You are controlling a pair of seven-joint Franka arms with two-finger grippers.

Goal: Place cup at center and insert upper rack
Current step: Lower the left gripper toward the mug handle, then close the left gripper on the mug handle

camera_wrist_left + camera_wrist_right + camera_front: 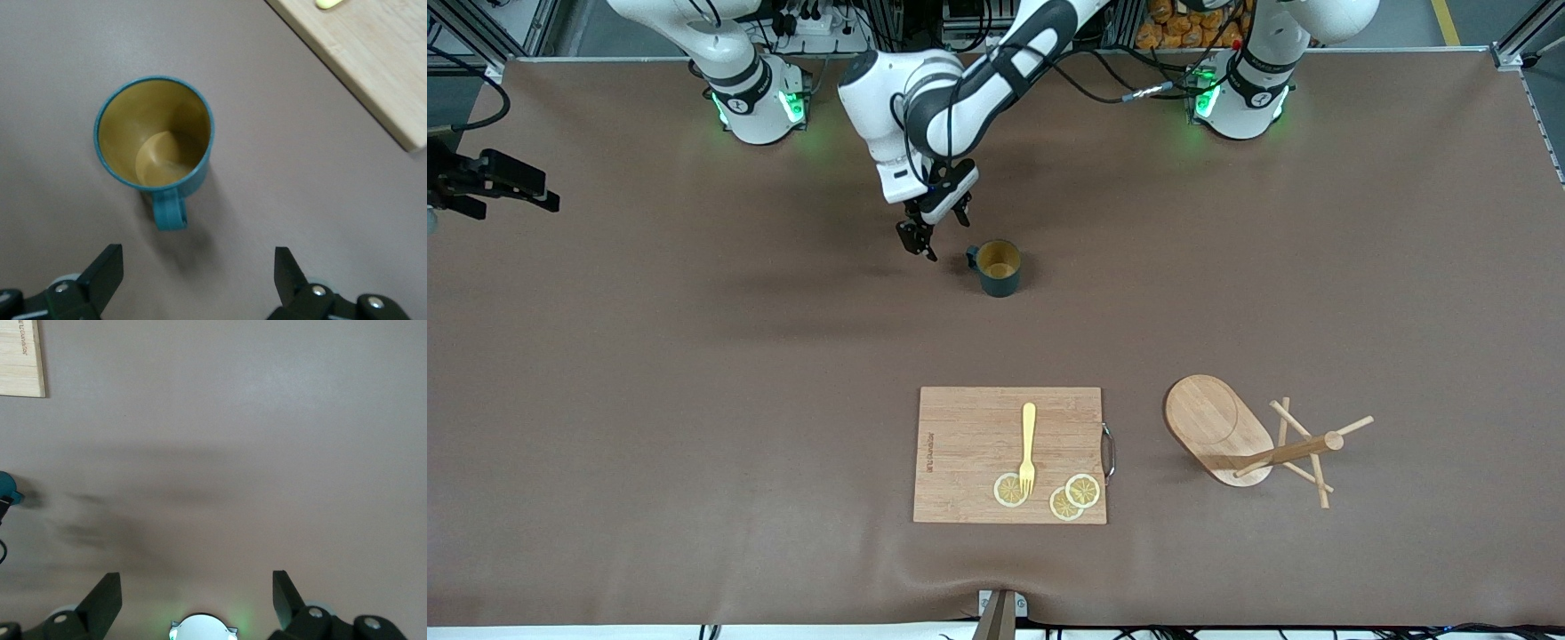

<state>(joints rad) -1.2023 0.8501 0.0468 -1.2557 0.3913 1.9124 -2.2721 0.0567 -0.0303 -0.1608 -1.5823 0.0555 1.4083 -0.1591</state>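
The right gripper point(197, 600) is seen in its own wrist view and at the front view's left edge, held above bare table point(694, 400) with its fingers spread wide and nothing between them; that arm is taken to be waiting. The left gripper point(934, 227), carried by the arm reaching across from its base, is held low just beside the cup point(998, 267) on the handle side, its fingers wide apart and empty, with no contact to be seen. The cup is stood upright on the brown cover, about midway along the table and farther from the front camera than the cutting board point(960, 427), well apart from it. A yellow fork point(1028, 444) and lemon slices point(1082, 490) are laid on that board. Toward the left arm's end of the table, beside the board, the upper rack point(1227, 427) stands upright on its base, its post pointed up. The cup step is judged to be in hand. Next, the cup must probably be reached and gripped, and later the rack; care would be needed that the thin pegs are not caught.
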